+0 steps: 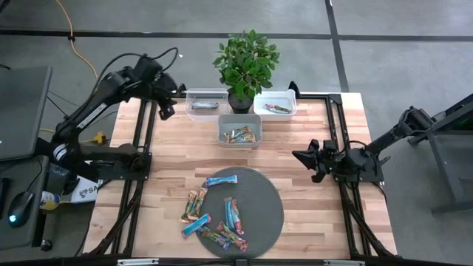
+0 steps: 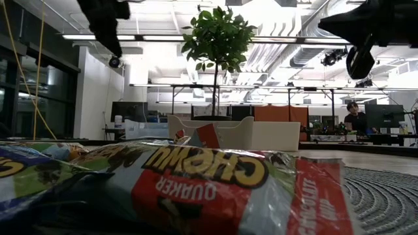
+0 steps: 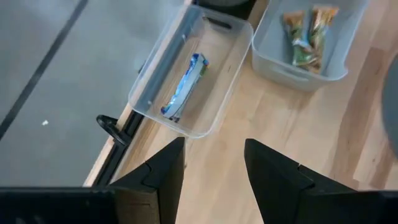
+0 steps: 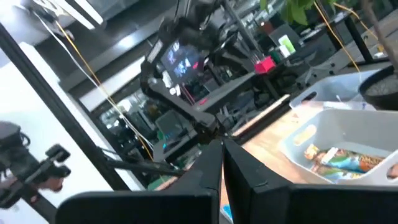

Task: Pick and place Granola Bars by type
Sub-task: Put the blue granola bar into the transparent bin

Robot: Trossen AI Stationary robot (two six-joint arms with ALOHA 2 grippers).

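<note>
Several granola bars lie flat on and beside a round grey mat at the table's near middle: blue ones, yellow-brown ones and multicoloured ones. One blue bar lies in the far left clear bin. Yellow-brown bars lie in the middle bin, and a red bar lies in the far right bin. My left gripper hangs open and empty high over the table's far left corner, just left of the left bin. My right gripper is shut and empty high over the table's right part.
A potted plant stands at the far edge between the left and right bins. Black frame rails run along the table's left and right sides. In the low view a Quaker Chewy bar fills the foreground. Bare wood lies between the bins and the mat.
</note>
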